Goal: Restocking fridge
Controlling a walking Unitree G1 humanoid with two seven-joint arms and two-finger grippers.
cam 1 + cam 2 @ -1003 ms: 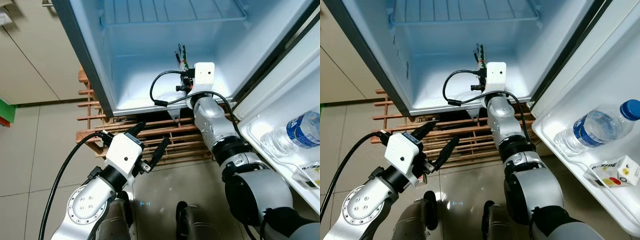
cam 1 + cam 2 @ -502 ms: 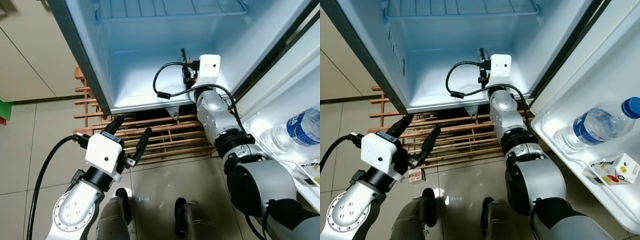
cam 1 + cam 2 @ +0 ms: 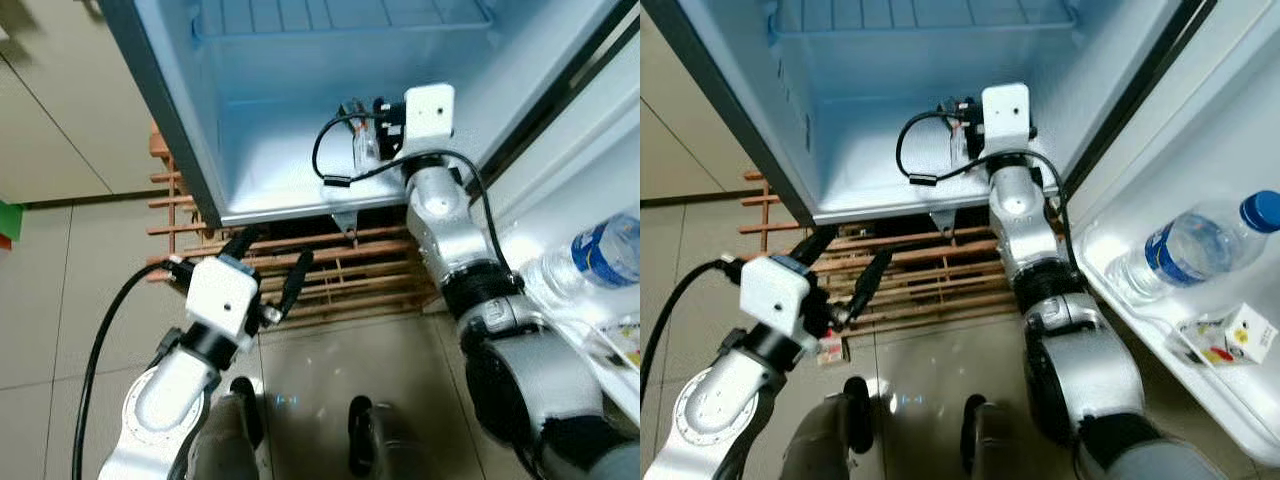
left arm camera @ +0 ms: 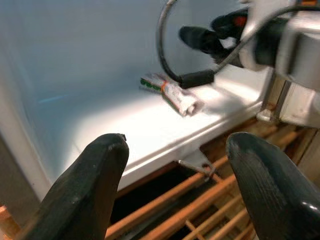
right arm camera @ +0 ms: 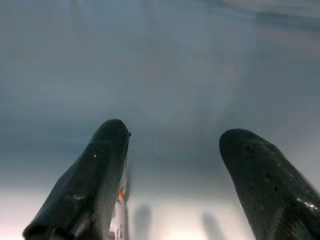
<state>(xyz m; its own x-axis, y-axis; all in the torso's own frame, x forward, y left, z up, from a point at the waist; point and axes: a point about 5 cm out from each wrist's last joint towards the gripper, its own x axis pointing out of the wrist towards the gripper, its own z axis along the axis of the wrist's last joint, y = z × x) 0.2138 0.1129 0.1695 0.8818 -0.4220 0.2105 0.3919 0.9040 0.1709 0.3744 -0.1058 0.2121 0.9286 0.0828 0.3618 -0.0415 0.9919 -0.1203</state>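
The fridge (image 3: 280,180) stands open in front of me. A small white packet (image 4: 170,93) with green and orange print lies on its bottom floor, also visible as the packet (image 3: 365,152). My right gripper (image 3: 362,110) is inside the fridge just above the packet, open, with nothing between its fingers (image 5: 100,175); the packet's edge (image 5: 120,212) shows beside one finger. My left gripper (image 3: 270,265) hangs open outside the fridge, low over the wooden pallet, its fingers (image 4: 95,175) pointing at the fridge floor.
The fridge door on the right holds a water bottle (image 3: 1185,250) and a small carton (image 3: 1230,340). A wire shelf (image 3: 340,15) spans the fridge above. A wooden pallet (image 3: 340,275) lies under the fridge. A black cable (image 3: 335,170) loops off my right wrist. Tiled floor (image 3: 60,300) on the left.
The packet stood upright at my right fingertips a second ago; now it lies on the fridge floor apart from them. The right wrist has risen a little. The view has shifted.
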